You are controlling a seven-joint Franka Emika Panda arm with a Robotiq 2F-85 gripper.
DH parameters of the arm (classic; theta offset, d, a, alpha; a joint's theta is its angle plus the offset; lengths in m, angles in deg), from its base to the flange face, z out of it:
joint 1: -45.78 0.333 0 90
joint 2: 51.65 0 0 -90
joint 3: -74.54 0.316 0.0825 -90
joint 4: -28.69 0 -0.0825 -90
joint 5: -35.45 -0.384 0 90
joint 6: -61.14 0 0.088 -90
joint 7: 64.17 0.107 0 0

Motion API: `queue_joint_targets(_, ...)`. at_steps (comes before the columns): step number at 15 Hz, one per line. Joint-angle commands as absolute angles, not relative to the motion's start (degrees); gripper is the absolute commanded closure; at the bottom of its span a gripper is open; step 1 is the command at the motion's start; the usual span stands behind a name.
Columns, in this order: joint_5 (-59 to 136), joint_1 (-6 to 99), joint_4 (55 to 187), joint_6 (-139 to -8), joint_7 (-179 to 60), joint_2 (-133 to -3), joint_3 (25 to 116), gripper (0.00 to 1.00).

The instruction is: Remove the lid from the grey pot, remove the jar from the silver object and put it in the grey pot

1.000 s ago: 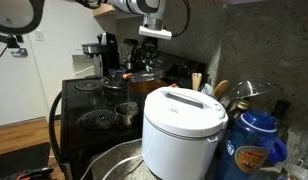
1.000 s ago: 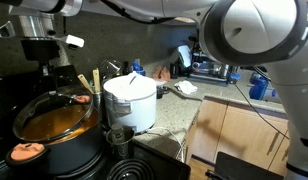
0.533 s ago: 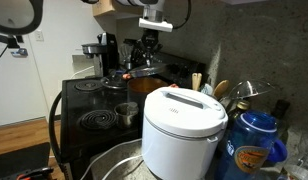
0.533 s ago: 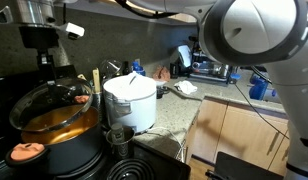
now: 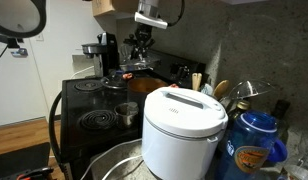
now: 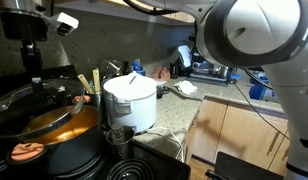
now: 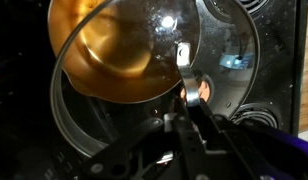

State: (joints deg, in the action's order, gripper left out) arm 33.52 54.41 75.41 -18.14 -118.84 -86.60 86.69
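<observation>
The claw (image 6: 36, 72) is closed on the knob of the lid (image 6: 56, 100) and holds it tilted in the air just above the pot (image 6: 74, 150). The lid's rim is clear of the pot's rim. In the wrist view, the pot's orange-brown inside shows through the glass. The silver object (image 6: 119, 135) stands near the pot, not touching it, and the white rice cooker (image 6: 131, 100) stands just beyond it.
</observation>
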Motion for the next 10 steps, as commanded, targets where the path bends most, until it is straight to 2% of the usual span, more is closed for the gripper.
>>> queue_joint_targets(1, 33.04, 55.52, 70.41, -14.23, -121.61, -88.46, 88.35, 0.95)
queue_joint_targets(10, 32.88, 59.13, 70.14, -4.07, -128.48, -91.18, 92.92, 0.95)
